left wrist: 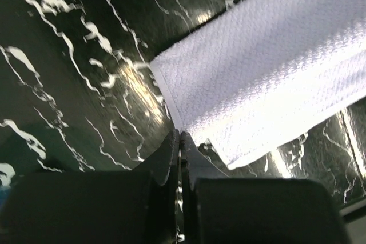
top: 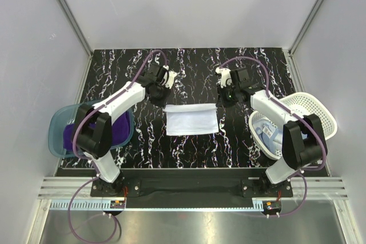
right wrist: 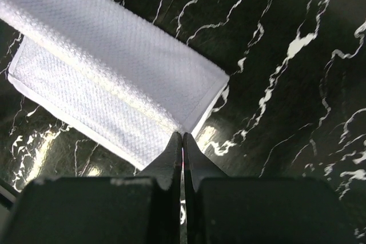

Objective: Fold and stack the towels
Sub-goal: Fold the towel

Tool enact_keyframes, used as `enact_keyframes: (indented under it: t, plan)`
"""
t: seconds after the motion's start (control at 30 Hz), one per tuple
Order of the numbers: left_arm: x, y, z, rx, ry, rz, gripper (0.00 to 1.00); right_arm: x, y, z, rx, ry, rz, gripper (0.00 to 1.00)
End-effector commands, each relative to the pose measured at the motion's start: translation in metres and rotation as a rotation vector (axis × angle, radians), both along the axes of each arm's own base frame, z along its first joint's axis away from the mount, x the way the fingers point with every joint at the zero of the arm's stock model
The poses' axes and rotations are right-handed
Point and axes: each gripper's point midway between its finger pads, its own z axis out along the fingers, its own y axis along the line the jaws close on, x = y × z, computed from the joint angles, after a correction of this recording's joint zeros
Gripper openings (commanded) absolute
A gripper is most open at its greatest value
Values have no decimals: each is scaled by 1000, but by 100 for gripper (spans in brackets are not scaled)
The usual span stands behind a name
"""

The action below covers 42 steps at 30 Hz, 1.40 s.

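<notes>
A white towel [top: 191, 119] lies on the black marbled table, folded over so that a top layer, held up by both grippers, covers part of a lower one. My left gripper [top: 160, 98] hangs over its far left corner, my right gripper [top: 227, 98] over its far right corner. In the left wrist view the towel [left wrist: 263, 67] spreads to the right of the left gripper [left wrist: 180, 134], whose jaws are shut on a corner of the top layer. The right wrist view has the towel [right wrist: 114, 84] just ahead of the right gripper [right wrist: 183, 135], also shut, on the other corner of the top layer. A purple towel [top: 122, 128] lies in the tub. A light blue towel [top: 269, 132] sits in the basket.
A translucent teal tub [top: 57, 125] stands at the left edge of the table under the left arm. A white perforated basket [top: 320, 112] stands at the right edge beside the right arm. Grey walls enclose the table on three sides.
</notes>
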Motion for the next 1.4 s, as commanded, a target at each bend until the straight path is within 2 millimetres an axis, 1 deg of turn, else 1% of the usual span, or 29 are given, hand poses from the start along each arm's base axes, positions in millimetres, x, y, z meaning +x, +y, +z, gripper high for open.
enact_keyframes:
  t: [0.0, 0.07, 0.13, 0.27, 0.37, 0.47, 0.57, 0.63, 0.73, 0.77, 0.87, 0.93, 1.03, 1.07, 1.1, 1.13, 1.2, 1.23, 1.27, 1.3, 1.33, 1.37]
  plan:
    - [-3, 1, 25, -10, -79, 15, 0, -4, -5, 12, 5, -45, -83, 0]
    - [-13, 1, 24, 1, -74, 3, 0, -14, -6, 10, 10, -31, -87, 0]
    - [-20, 0, 21, -18, -48, 28, 0, -21, -5, 7, 27, 0, -105, 0]
    - [-39, -3, 15, -41, 13, 12, 0, -37, -8, -5, 23, 48, -121, 0]
    - [-48, -2, 12, -27, 32, 5, 0, -46, -9, -7, 30, 60, -135, 0]
    - [-58, -3, 3, -17, 64, 5, 0, -51, -9, -8, 49, 83, -167, 0]
    - [-69, -1, -8, 5, 108, 9, 0, -62, -7, -11, 77, 118, -187, 0]
    - [-76, 1, -15, 18, 131, 8, 0, -66, -7, -14, 85, 127, -191, 0]
    - [-84, 0, -19, 22, 138, 2, 0, -72, -10, -24, 76, 165, -213, 0]
    - [-88, -3, -19, 14, 143, -8, 0, -73, -10, -27, 75, 177, -223, 0]
    - [-94, -6, -24, 14, 164, -22, 0, -78, -9, -32, 88, 214, -259, 0]
    - [-97, -6, -27, 29, 180, -22, 0, -79, -5, -31, 118, 223, -270, 0]
    - [-100, -3, -29, 53, 193, -17, 0, -85, -3, -38, 128, 260, -280, 6]
    - [-99, 0, -30, 73, 187, -7, 9, -88, -5, -44, 118, 280, -289, 8]
    - [-97, 3, -28, 86, 178, 8, 17, -91, -7, -47, 106, 297, -296, 15]
    - [-96, 4, -27, 92, 174, 20, 22, -94, -8, -49, 102, 310, -309, 20]
    - [-96, 8, -24, 113, 171, 30, 27, -102, -11, -48, 93, 337, -318, 32]
    - [-94, 8, -19, 110, 158, 42, 30, -104, -11, -45, 106, 345, -335, 32]
    - [-93, 8, -17, 107, 155, 47, 35, -103, -11, -36, 123, 327, -348, 33]
    - [-93, 6, -14, 94, 153, 57, 41, -105, -12, -32, 128, 331, -363, 33]
    - [-91, 4, -10, 79, 148, 67, 40, -104, -13, -28, 138, 329, -402, 32]
    - [-92, -3, -8, 42, 153, 66, 40, -100, -13, -16, 163, 305, -419, 30]
